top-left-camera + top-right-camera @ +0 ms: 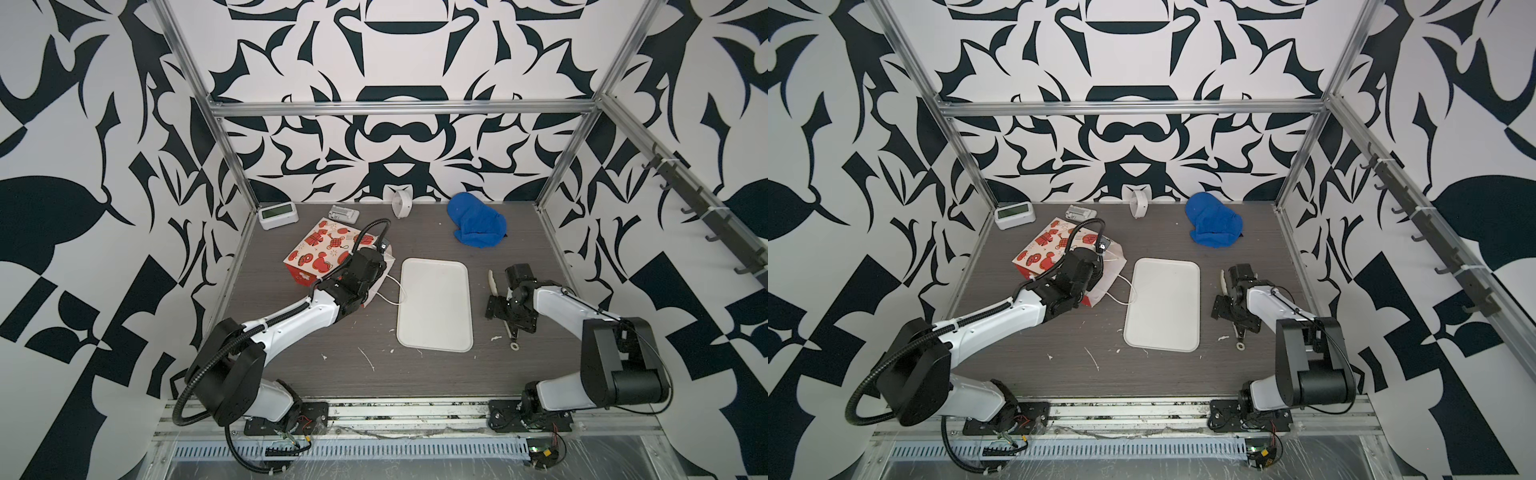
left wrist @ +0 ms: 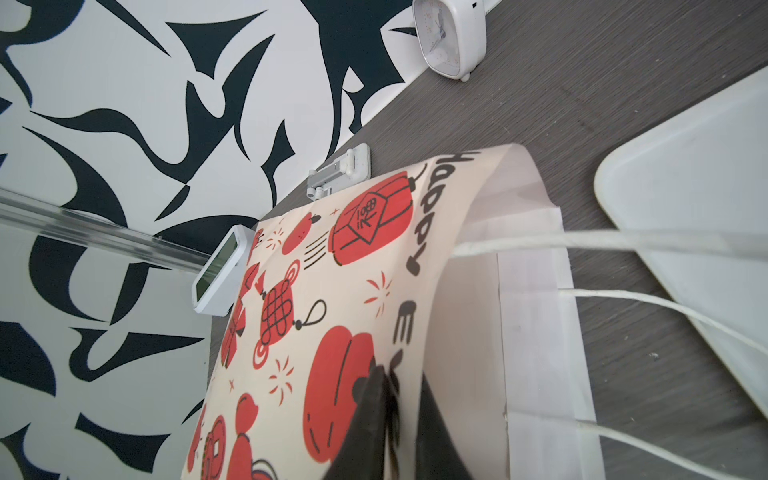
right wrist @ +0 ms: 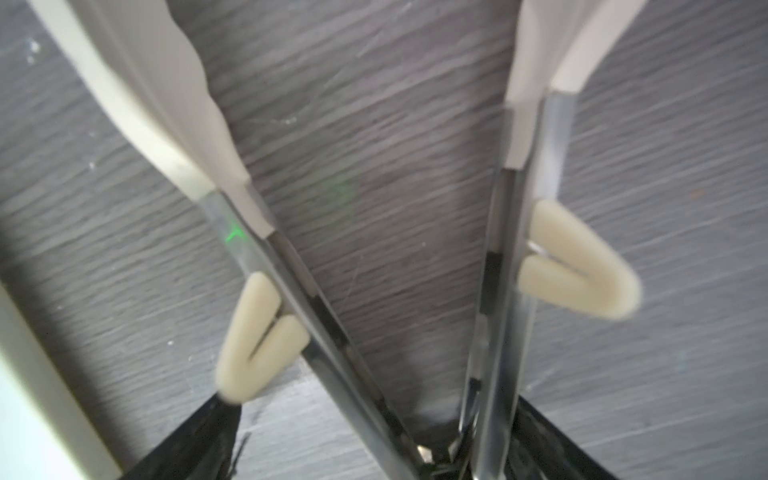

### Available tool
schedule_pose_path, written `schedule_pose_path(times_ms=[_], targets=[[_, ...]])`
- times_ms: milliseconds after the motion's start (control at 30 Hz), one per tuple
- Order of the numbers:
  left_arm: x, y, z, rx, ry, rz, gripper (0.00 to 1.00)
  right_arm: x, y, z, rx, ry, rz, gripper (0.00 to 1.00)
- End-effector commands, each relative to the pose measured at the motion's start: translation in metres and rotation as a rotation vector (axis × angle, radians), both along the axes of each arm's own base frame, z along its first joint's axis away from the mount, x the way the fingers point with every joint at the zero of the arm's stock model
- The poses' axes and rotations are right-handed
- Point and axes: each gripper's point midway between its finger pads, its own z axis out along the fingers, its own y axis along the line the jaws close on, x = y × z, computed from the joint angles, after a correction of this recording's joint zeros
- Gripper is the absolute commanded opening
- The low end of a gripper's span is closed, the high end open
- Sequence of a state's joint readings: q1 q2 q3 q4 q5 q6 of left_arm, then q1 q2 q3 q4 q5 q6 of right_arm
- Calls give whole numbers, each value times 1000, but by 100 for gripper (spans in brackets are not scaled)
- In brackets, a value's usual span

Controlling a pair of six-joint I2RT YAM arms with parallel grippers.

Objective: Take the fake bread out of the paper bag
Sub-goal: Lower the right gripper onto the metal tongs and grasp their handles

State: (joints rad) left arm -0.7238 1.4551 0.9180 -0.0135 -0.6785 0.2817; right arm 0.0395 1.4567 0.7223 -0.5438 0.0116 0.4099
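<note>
The paper bag lies on its side at the rear left of the table, with its mouth toward the white tray. In the left wrist view my left gripper pinches the upper wall of the paper bag at the mouth, one finger outside and one inside. That wall arches up. The fake bread is hidden. My right gripper, just right of the tray, is open around metal tongs whose white tips are spread apart above bare table.
The bag's white cord handles trail onto the tray's left edge. Along the back wall stand a digital clock, a small white device, a white alarm clock and a blue cloth. Aluminium frame posts border the table.
</note>
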Motion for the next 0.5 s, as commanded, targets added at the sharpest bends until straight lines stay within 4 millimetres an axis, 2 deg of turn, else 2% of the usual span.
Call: schedule_pose_path(times_ms=[0,167,267,300,367,467], targets=[[4,3,3,56,-9,25,14,13,6,5,34,-24,18,84],[3,3,3,46,-8,27,14,12,5,4,31,-21,13,68],[2,4,3,44,-8,26,14,12,4,3,28,-13,11,65],[1,5,3,43,-6,25,14,12,4,3,26,-13,10,67],[0,6,5,39,-9,25,14,11,2,3,19,-11,-1,77],[-3,6,6,28,-10,19,14,10,0,1,29,-5,-13,84]])
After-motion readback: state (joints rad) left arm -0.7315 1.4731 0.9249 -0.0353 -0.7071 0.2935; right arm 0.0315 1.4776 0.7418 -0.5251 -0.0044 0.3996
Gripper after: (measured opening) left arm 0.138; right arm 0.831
